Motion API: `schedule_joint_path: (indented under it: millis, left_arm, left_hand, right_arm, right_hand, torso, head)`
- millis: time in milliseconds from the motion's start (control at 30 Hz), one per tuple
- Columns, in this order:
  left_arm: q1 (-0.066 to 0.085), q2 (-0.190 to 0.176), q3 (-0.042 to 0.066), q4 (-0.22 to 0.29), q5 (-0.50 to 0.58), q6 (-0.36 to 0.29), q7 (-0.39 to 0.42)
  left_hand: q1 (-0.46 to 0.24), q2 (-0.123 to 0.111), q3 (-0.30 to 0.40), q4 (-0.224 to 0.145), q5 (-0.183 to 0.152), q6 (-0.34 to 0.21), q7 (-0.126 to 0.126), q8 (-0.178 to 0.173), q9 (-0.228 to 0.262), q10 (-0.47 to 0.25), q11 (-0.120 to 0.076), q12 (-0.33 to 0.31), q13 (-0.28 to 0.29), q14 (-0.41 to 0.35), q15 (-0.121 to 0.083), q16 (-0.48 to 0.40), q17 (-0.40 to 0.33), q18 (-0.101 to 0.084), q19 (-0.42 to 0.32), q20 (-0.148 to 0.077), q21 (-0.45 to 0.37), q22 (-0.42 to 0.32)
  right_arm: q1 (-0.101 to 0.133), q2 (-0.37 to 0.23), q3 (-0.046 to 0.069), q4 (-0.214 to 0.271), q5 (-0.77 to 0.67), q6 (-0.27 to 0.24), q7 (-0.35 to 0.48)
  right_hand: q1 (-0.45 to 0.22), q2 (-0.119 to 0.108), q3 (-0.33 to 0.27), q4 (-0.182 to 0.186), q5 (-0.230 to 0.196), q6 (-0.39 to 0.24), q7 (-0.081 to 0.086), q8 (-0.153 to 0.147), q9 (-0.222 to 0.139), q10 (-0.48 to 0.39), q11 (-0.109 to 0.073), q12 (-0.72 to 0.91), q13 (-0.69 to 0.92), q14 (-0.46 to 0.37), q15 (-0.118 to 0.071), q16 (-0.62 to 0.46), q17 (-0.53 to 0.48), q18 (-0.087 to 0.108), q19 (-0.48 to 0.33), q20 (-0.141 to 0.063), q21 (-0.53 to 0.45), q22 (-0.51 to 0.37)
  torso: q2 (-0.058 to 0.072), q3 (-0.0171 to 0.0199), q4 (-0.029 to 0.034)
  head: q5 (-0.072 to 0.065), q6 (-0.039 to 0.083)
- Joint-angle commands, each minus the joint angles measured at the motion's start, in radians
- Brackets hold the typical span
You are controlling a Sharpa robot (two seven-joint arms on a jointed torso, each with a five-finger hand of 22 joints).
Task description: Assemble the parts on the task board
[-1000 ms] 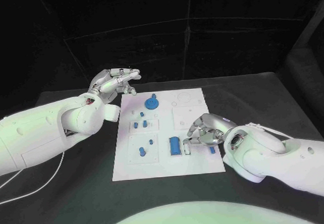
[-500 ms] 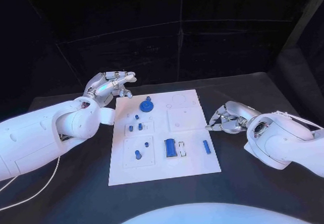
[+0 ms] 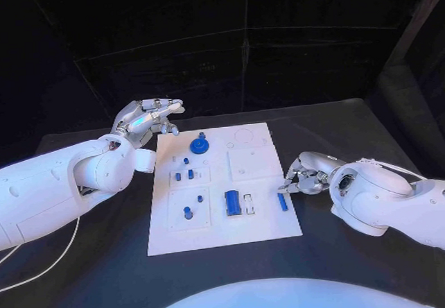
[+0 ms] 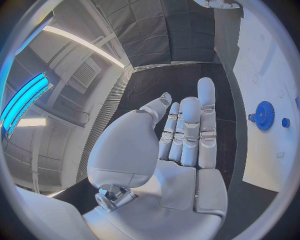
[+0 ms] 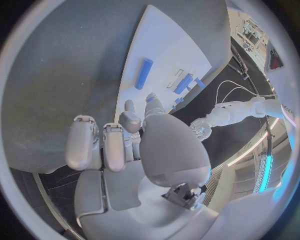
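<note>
On the black desk [image 3: 361, 129], the white task board [image 3: 226, 227] carries a slim blue bar [image 3: 282, 201] near its right edge, lying flat with its long axis running toward the far edge. The right robot hand [image 3: 302, 177] rests just beside it, fingers curled, holding nothing. The left robot hand [image 3: 145, 115] hovers at the board's far-left corner, its fingers straight and close together, near a blue gear [image 3: 199, 145].

the board [image 3: 256, 225] lies on the table [image 3: 99, 271] between the two hands. left hand [image 3: 145, 116] sits off the board's far left corner, apart from it. just right of that hand, on the board, a gear [image 3: 200, 145]. right hand [image 3: 302, 175] sits at the board's right edge; just beside it, toward the near side, a short bar [image 3: 282, 201] lies on the board. further left of that hand, a longer block [image 3: 232, 203].
</note>
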Motion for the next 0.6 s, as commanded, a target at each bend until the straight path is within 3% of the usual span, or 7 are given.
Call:
schedule_joint_path:
  millis: [33, 200, 600]
  left_arm:
    - [0.001, 0.000, 0.000, 0.000, 0.001, 0.014, 0.005]
    - [0.000, -0.001, 0.000, -0.001, 0.001, 0.015, 0.004]
    - [-0.001, -0.001, 0.000, -0.001, 0.001, 0.016, 0.003]
  left_hand:
    - [0.001, 0.004, -0.004, 0.001, 0.002, -0.007, -0.002, 0.004, -0.001, -0.006, 0.002, 0.004, -0.001, -0.004, -0.001, -0.004, -0.001, 0.013, -0.001, 0.002, -0.005, -0.001]
    - [0.001, 0.004, -0.004, 0.001, 0.002, -0.007, -0.002, 0.004, -0.001, -0.006, 0.002, 0.004, -0.001, -0.004, -0.001, -0.004, -0.001, 0.013, -0.001, 0.002, -0.005, -0.001]
    - [0.001, 0.004, -0.004, 0.001, 0.002, -0.007, -0.002, 0.004, -0.001, -0.006, 0.002, 0.004, -0.001, -0.004, -0.001, -0.004, -0.001, 0.013, -0.001, 0.002, -0.006, -0.001]
  right_arm:
    - [-0.007, 0.010, 0.000, -0.002, -0.030, 0.057, -0.020]
    - [-0.012, 0.018, 0.000, -0.003, -0.031, 0.067, -0.020]
    - [-0.015, 0.022, 0.000, -0.001, -0.038, 0.109, -0.027]
  right_hand:
    - [-0.007, -0.002, -0.006, 0.002, -0.005, 0.007, 0.002, -0.005, -0.001, 0.000, -0.004, -0.002, -0.003, 0.064, -0.001, -0.002, 0.045, -0.012, 0.004, 0.002, 0.004, -0.001]
    - [-0.005, -0.004, -0.008, 0.001, -0.003, 0.008, 0.001, -0.005, -0.001, -0.001, -0.004, -0.004, -0.005, 0.063, -0.001, -0.002, 0.045, -0.012, 0.004, 0.002, 0.004, -0.002]
    - [-0.001, -0.007, -0.013, 0.001, -0.002, 0.017, -0.001, -0.004, 0.000, -0.003, -0.006, -0.007, -0.008, 0.063, -0.003, -0.004, 0.043, -0.011, 0.003, 0.001, 0.003, -0.004]
  torso:
    - [0.001, 0.0006, -0.0001]
    - [-0.001, -0.0009, 0.0015]
    - [0.000, -0.0003, 0.0012]
  head:
    - [0.000, 0.000]
    - [-0.001, -0.002]
    - [0.000, -0.003]
